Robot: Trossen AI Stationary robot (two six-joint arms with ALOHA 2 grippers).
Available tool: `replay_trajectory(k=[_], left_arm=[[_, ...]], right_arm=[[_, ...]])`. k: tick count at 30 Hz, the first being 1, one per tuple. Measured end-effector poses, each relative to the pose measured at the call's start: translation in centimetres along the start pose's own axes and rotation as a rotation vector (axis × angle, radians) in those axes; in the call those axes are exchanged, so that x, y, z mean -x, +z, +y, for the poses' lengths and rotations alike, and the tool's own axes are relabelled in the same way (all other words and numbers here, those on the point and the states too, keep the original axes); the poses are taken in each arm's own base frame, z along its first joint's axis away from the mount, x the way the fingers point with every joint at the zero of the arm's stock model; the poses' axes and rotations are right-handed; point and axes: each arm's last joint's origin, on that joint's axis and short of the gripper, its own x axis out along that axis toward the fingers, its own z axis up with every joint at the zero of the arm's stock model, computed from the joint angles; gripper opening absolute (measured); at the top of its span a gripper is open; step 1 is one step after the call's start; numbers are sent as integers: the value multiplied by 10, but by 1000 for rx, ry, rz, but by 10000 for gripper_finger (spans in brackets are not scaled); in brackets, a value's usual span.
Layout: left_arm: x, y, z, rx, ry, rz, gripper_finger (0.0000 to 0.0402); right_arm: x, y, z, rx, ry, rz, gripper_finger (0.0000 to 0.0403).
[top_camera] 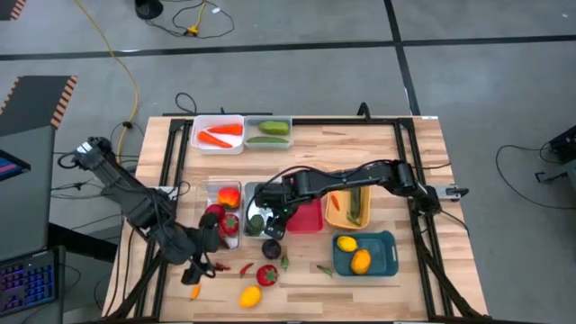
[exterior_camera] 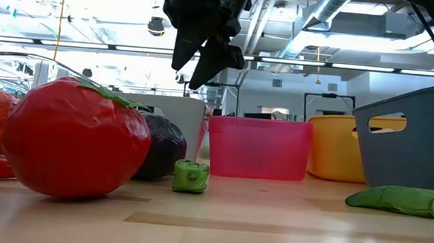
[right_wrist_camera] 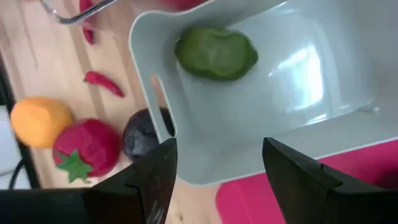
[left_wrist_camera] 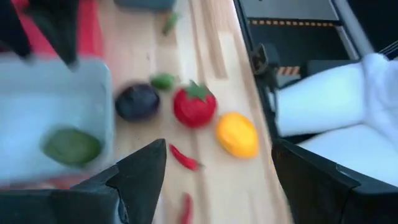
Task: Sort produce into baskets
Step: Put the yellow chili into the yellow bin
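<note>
Right gripper [top_camera: 270, 219] part open above the grey bin [right_wrist_camera: 298, 81], which holds one green fruit [right_wrist_camera: 216, 52]

Sorted pieces already lie in the bins, carrots in the white bin [top_camera: 219, 135] at the far side and lemons in the teal bin [top_camera: 366, 254] at the near right, while a tomato [top_camera: 266, 274], a plum [top_camera: 272, 249], a lemon [top_camera: 250, 295] and chilies [top_camera: 246, 267] wait loose on the table [top_camera: 387, 153]; the left gripper [top_camera: 209, 245], near left, is also open and holds nothing

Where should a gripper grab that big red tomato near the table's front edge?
Grip the red tomato across its round middle, coming straight down from above. The green leaf cap points up, and the purple plum sits close on one side, so I'd close across the freer sides.
</note>
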Motion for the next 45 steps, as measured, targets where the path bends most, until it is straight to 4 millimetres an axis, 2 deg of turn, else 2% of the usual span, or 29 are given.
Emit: replay_trajectory(k=[5,11,21,31,40,45], left_arm=[[-3,-19,-15,204,-7,133,265],[-22,-46,-41,410,36,298,240],[-65,-90,-72,640,212,497,216],[-105,-120,-79,745,373,649,202],[-120,-128,-78,789,444,613,177],[-120,-128,-78,795,456,582,161]], right_arm=[[2,0,1,2,3,-3,263],[11,-3,8,52,10,-15,263],[64,-25,31,144,-168,-137,263],[102,-54,59,225,-246,-213,263],[102,-73,77,271,-254,-190,263],[102,-81,84,284,-288,-197,263]])
